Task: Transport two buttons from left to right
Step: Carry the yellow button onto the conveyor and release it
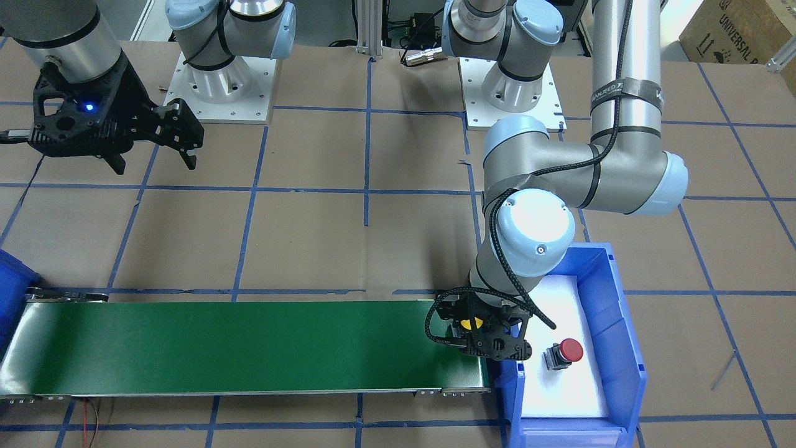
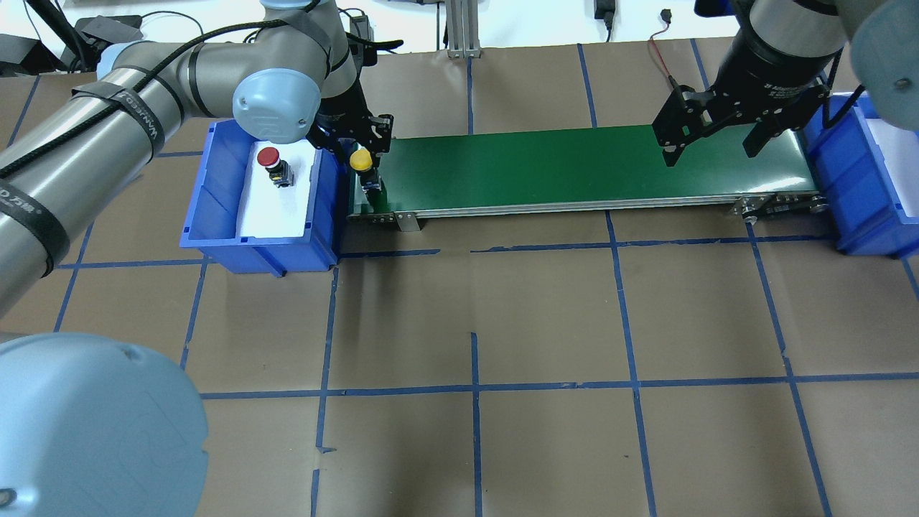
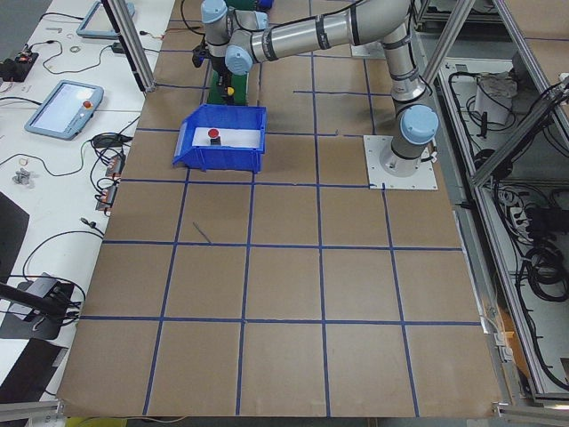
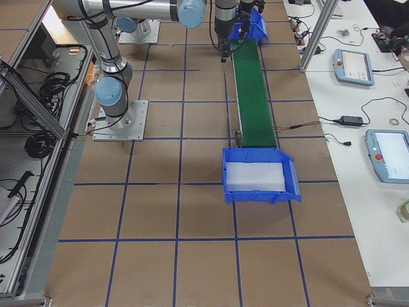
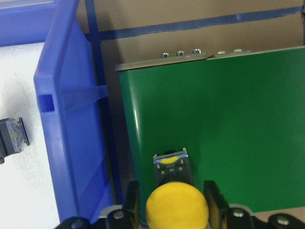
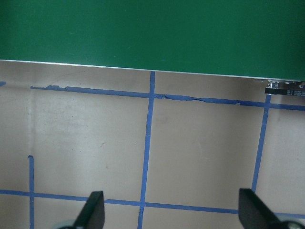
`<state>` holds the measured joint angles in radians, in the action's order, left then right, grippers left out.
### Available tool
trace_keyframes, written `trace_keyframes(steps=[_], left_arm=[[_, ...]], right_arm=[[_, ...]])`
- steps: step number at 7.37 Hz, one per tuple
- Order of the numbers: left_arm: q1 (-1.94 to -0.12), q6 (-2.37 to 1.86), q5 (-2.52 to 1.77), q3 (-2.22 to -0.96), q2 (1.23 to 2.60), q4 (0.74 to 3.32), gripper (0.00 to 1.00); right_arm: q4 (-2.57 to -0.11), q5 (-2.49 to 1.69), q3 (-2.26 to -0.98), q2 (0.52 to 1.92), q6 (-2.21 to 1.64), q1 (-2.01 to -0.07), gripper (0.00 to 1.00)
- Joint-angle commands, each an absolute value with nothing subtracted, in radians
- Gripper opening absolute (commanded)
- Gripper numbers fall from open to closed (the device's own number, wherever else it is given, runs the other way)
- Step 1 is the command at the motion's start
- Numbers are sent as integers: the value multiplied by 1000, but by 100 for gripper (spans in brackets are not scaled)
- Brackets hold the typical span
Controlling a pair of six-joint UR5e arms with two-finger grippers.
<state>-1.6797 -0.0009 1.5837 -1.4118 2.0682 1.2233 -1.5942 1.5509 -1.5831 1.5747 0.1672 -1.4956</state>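
The left gripper (image 5: 172, 190) is opening its jaws to let go of the yellow button (image 2: 361, 159) over the green conveyor belt (image 2: 574, 165). The red button (image 2: 270, 156) sits beside them in the blue bin (image 2: 215, 208). The right gripper (image 6: 171, 205) has its jaws spread wide.

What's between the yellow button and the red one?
The blue bin's side wall, seen in the overhead view: the red button stands inside the bin, and the yellow button is just beyond that wall, over the end of the green belt.
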Motion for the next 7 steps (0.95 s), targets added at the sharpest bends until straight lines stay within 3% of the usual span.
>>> trace_keyframes(steps=[1,5,7], left_arm=[[-1680,3,1592,-1413,1984,1282,100],[-1610,20,1597,-1477,1690,1604,100],[-1609,15,1600,-1557,1637,1598,100]], right_arm=[[-1594,1551,-1583,1575,167,-1496,100],[-1591,1552,-1583,1575,167,-1496,100],[-1591,1552,-1583,1575,167,-1494,100]])
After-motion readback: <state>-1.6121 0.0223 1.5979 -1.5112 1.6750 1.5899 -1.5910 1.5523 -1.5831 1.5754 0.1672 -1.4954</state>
